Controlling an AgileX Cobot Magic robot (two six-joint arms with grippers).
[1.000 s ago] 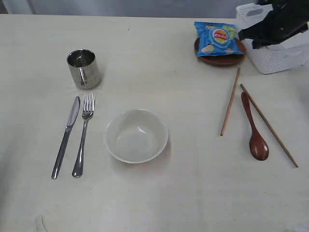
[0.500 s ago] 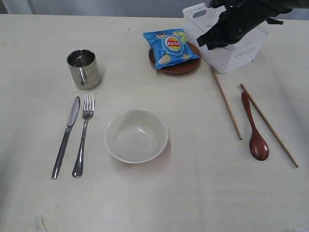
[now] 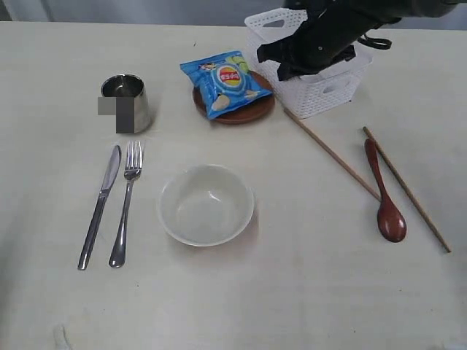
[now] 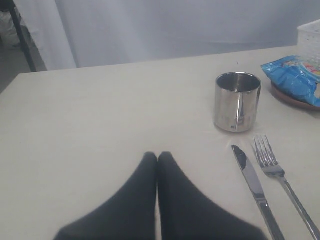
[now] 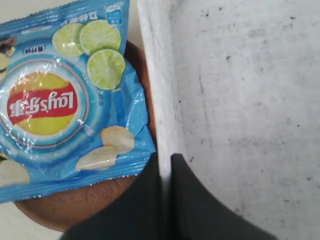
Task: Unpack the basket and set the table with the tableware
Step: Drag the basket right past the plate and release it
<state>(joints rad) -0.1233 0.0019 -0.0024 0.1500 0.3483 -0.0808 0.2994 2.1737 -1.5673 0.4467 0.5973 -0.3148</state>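
Right wrist view: right gripper point(image 5: 164, 159) pinched tight on basket point(image 5: 156, 75) rim

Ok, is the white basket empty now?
Looks empty: the basket shows only bare floor in the right wrist view; the rest is hidden.
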